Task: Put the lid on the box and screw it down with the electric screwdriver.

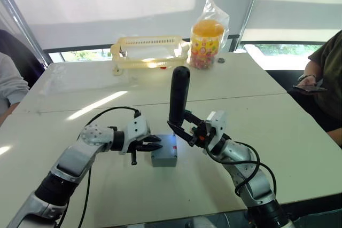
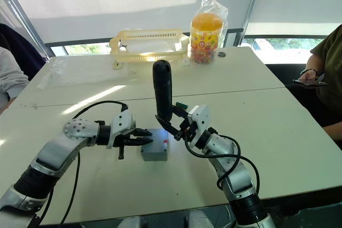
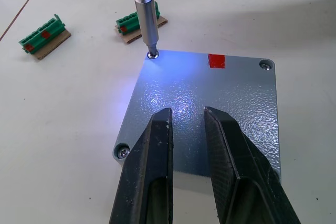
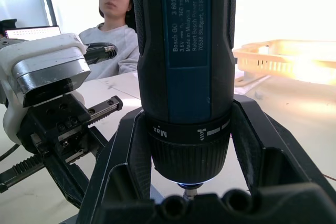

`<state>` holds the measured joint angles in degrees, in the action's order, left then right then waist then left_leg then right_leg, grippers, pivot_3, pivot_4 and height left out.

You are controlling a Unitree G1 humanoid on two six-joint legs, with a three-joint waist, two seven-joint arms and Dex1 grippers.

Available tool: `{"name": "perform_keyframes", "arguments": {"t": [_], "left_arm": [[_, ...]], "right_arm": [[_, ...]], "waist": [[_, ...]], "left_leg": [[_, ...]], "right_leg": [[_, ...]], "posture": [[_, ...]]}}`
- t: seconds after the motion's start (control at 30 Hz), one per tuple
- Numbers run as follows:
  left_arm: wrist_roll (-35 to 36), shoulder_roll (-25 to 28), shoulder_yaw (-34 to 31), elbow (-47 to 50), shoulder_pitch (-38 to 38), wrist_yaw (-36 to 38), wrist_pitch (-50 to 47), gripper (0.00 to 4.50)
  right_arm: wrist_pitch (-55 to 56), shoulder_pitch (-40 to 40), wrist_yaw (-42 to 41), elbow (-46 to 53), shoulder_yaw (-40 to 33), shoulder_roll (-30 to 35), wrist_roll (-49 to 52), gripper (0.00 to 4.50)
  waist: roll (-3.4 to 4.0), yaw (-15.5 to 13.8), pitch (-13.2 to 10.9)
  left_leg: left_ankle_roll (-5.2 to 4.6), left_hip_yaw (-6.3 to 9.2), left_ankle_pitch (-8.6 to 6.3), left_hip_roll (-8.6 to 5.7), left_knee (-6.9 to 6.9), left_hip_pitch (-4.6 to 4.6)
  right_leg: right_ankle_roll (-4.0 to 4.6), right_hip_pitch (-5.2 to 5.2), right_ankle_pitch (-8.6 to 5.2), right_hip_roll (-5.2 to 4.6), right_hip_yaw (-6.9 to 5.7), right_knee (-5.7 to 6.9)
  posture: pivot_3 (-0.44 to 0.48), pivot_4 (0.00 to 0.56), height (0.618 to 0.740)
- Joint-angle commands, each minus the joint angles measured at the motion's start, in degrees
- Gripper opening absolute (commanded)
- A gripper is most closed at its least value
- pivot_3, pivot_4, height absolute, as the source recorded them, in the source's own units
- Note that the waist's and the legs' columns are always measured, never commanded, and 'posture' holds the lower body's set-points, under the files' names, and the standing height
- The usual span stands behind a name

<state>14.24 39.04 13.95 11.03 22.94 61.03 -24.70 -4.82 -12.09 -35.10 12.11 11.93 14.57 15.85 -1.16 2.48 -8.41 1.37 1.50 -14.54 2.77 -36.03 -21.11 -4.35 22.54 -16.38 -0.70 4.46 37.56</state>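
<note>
From the head cameras, the box (image 1: 164, 152) sits on the white table (image 1: 288, 132) between the two arms, with the lid (image 1: 165, 145) already lying flat on top of it and a small red mark near its right edge. The left gripper (image 1: 153, 143) reaches in from the robot's left, its black fingers close together and resting at the lid's left edge. The right gripper (image 1: 184, 130) is clamped around the lower end of the electric screwdriver (image 1: 178, 95), which stands nearly upright over the far part of the lid. Farther back on the table stand a pale yellow basket (image 1: 149, 52) and a bagged jar (image 1: 207, 37) with an orange lid. In the left wrist view, the two fingers (image 3: 149, 171) lie over the near half of the lid, a narrow gap between them and nothing gripped in it. The screwdriver's metal bit (image 3: 146, 19) is seated on the screw at one far corner, and bluish-white light spreads over the lid's textured surface there. Screws show in two other corners. Two green terminal blocks (image 3: 43, 36) lie on the table beyond the box. In the right wrist view, the screwdriver's dark body fills the space between the gripper's two fingers (image 4: 123, 166), held tight at its collar, and the left gripper is seen just beside it. A person (image 4: 113, 22) sits behind the table.
</note>
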Motion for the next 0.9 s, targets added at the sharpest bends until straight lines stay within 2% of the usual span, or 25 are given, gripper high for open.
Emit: {"name": "perform_keyframes", "arguments": {"t": [0.03, 0.57, 0.73, 0.83, 0.9], "left_arm": [[-1.5, 0.0, 1.6, -1.2, -0.5, 0.1, -0.7, 0.94], [-1.7, -0.5, 2.0, -1.4, -0.1, 0.3, -0.9, 0.94], [-2.6, 0.0, 2.8, -2.4, -0.4, 0.9, -0.1, 0.94], [-3.1, 0.9, 2.8, -2.8, -0.6, 1.4, 0.7, 0.94], [-3.7, 1.3, 2.7, -3.0, -0.6, 1.1, 1.6, 0.94]], "right_arm": [[-4.5, 2.1, -0.1, -4.8, 1.9, 1.2, -2.4, 1.74], [-4.8, 0.8, 1.0, -2.3, 0.2, 1.3, -1.6, 1.74], [-12.2, -4.0, 1.4, 10.3, -2.6, 2.8, 4.4, 1.74], [-21.7, -11.9, 5.8, 19.2, -8.1, 3.4, 12.0, 1.74], [-27.1, -16.1, 7.9, 22.2, -11.4, 4.3, 16.7, 1.74]], "waist": [[0.01, 0.0, 0.0], [0.07, 0.0, -0.1], [0.26, -0.1, -0.4], [0.42, -0.1, -0.9], [0.58, -0.1, -1.0]], "left_leg": [[0.0, 0.0, 0.0, 0.0, 0.0, 0.0], [0.01, 0.02, 0.0, 0.01, 0.11, -0.19], [0.01, 0.01, 0.0, -0.01, 0.11, -0.34], [0.01, 0.01, 0.0, -0.03, 0.11, -0.51], [0.04, 0.0, 0.04, -0.05, 0.0, -1.05]], "right_leg": [[0.0, 0.0, 0.0, -0.01, 0.0, -0.01], [0.02, 0.08, 0.01, -0.09, -0.01, -0.31], [0.12, 0.2, 0.07, -0.14, 0.0, -0.33], [0.19, 0.37, 0.12, -0.14, 0.01, -0.32], [0.24, 0.88, 0.22, -0.11, 0.01, -0.27]], "posture": [[0.0, 0.15, 0.74], [0.0, 0.15, 0.74], [0.0, 0.15, 0.74], [0.0, 0.15, 0.74], [0.0, 0.15, 0.74]]}}
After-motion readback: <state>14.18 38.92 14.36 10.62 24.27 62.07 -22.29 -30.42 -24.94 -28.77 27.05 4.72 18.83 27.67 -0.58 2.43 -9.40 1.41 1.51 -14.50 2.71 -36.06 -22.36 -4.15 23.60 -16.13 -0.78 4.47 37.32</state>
